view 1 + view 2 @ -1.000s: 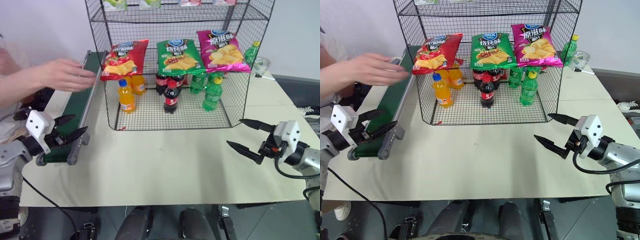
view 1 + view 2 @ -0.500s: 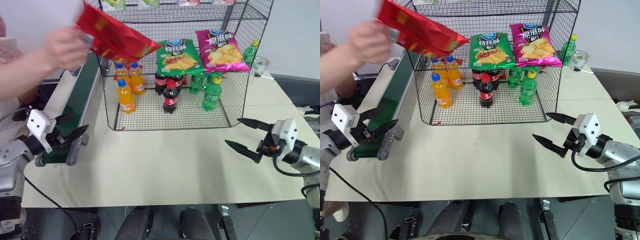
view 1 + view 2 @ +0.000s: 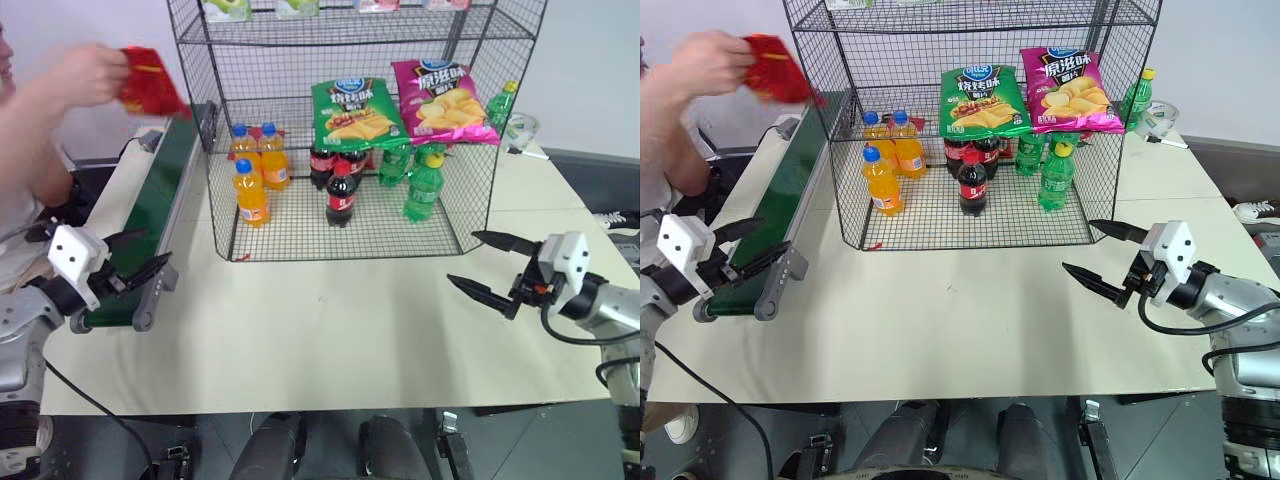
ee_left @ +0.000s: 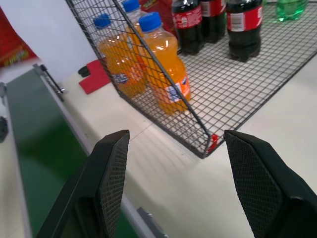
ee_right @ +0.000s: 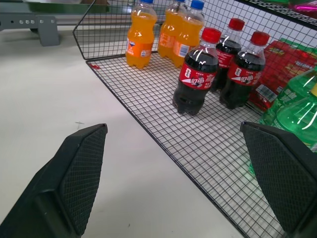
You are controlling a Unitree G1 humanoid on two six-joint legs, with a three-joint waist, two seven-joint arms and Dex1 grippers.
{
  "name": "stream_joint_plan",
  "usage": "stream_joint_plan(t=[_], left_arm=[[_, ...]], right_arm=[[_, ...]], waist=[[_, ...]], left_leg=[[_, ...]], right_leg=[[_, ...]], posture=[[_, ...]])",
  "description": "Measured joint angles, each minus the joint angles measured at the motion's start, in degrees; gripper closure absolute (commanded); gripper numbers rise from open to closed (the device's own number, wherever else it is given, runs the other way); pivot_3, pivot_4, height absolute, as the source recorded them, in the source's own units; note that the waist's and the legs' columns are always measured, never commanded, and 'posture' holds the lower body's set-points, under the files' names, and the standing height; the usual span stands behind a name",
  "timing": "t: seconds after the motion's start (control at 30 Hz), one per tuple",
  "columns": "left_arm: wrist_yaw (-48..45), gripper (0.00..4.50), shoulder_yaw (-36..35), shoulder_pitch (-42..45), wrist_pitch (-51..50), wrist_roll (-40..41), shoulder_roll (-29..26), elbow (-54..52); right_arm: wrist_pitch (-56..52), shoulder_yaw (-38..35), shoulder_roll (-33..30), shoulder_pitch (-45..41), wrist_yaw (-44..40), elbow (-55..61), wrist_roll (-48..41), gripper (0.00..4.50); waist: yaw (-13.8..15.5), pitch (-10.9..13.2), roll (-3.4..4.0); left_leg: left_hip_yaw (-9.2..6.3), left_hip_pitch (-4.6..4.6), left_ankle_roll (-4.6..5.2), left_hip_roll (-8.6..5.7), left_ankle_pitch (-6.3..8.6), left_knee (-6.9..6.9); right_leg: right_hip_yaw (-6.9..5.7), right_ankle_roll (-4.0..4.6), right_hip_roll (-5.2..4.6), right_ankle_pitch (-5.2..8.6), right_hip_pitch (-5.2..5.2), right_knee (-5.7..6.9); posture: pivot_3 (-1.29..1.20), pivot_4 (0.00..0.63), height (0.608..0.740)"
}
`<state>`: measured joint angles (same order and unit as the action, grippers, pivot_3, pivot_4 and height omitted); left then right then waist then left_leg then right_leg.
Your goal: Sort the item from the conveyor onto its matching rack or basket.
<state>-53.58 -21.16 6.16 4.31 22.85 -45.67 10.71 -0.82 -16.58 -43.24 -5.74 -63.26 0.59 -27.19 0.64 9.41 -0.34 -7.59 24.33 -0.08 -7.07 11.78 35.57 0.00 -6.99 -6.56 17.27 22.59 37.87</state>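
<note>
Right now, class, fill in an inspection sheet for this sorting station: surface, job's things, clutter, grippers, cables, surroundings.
Surface: cream table, bare in front.
Job's things: red chip bag in a person's hand, above the conveyor; the belt carries nothing; wire rack behind.
Clutter: green chip bag and pink chip bag on the rack; orange, cola and green bottles below.
Grippers: left gripper open at the conveyor's near end; right gripper open over the table; both hold nothing.
Cables: black cable off the table's left edge.
Surroundings: white wall behind.
</note>
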Motion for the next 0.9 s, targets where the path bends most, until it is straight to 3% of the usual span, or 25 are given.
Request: stream_joint_plan(t=[0.9], left_arm=[[1.5, 1.32, -3.0, -6.5, 6.3, -3.3, -0.4, -1.5]], right_arm=[[-0.4, 2.8, 1.8, -1.7, -0.4, -0.9, -0.2, 0.0]], waist=[[0.0, 0.0, 0.02]], left_leg=[[0.0, 0.0, 0.0, 0.0, 0.0, -0.04]], right_leg=[[0.0, 0.0, 0.0, 0.0, 0.08, -0.02]], posture=[[0.0, 0.15, 0.74]])
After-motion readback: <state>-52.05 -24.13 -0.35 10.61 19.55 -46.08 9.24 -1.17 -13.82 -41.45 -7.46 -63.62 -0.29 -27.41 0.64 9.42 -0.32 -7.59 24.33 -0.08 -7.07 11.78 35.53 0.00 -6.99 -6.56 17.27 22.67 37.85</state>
